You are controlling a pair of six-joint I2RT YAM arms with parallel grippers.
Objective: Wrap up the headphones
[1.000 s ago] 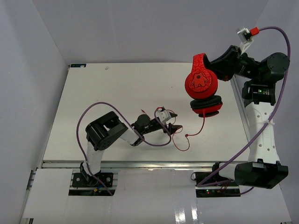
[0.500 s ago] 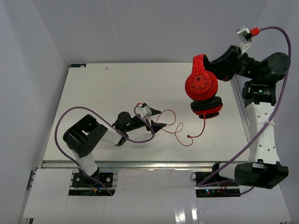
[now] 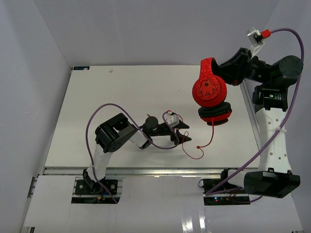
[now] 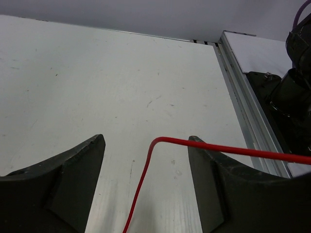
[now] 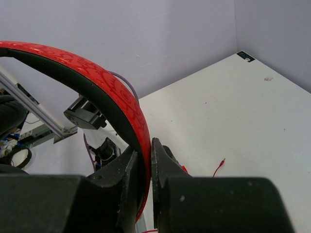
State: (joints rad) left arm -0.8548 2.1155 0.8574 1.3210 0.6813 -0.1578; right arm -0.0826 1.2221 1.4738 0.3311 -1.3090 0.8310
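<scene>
The red headphones (image 3: 209, 91) hang in the air above the table's right side. My right gripper (image 3: 221, 69) is shut on their black-and-red headband (image 5: 97, 80), which is pinched between its fingers (image 5: 163, 165). The thin red cable (image 3: 212, 131) drops from the lower ear cup (image 3: 214, 110) and curls on the table. My left gripper (image 3: 184, 132) sits low over the table with its jaws wide open. The cable (image 4: 141, 184) runs up between the jaws, bends and crosses over the right finger (image 4: 214, 189); it is not pinched. The plug end (image 5: 221, 163) lies on the table.
The white table (image 3: 121, 92) is walled in by pale panels at the left, back and right. An aluminium rail (image 4: 243, 116) runs along its front edge, with the right arm's black base (image 4: 291, 92) beyond it. Purple robot cables (image 3: 109, 109) loop over the left arm.
My left arm swung left and then back right, ending slightly lower right than a second ago; the cable's loop on the table shifted with it. The right arm and headphones barely moved.
</scene>
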